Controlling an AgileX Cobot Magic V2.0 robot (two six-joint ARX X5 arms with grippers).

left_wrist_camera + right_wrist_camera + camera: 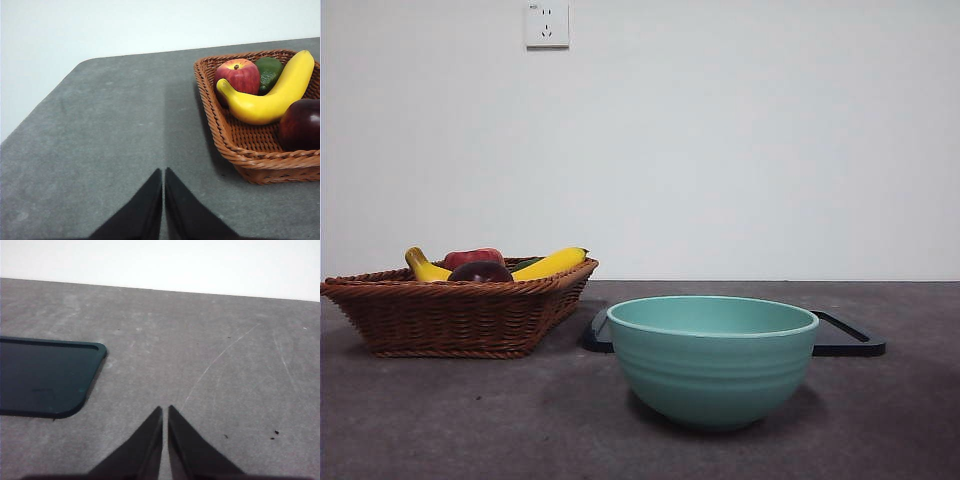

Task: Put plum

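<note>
The dark maroon plum [301, 124] lies in the wicker basket [235, 145] at its near side; in the front view the plum [480, 271] peeks over the basket rim [460, 290] on the table's left. A teal bowl [712, 360] stands in the front middle. My left gripper [163, 172] is shut, hovering over bare table beside the basket, well apart from the plum. Over bare table, close to a dark tray's corner, my right gripper [165, 410] is shut. Neither gripper shows in the front view.
The basket also holds a red apple [239, 75], a yellow banana [272, 95] and a green fruit [270, 72]. A dark flat tray [42, 377] lies behind the bowl, its edge [850, 345] showing to the right. The table's corner edge [45, 100] is well away from the left gripper.
</note>
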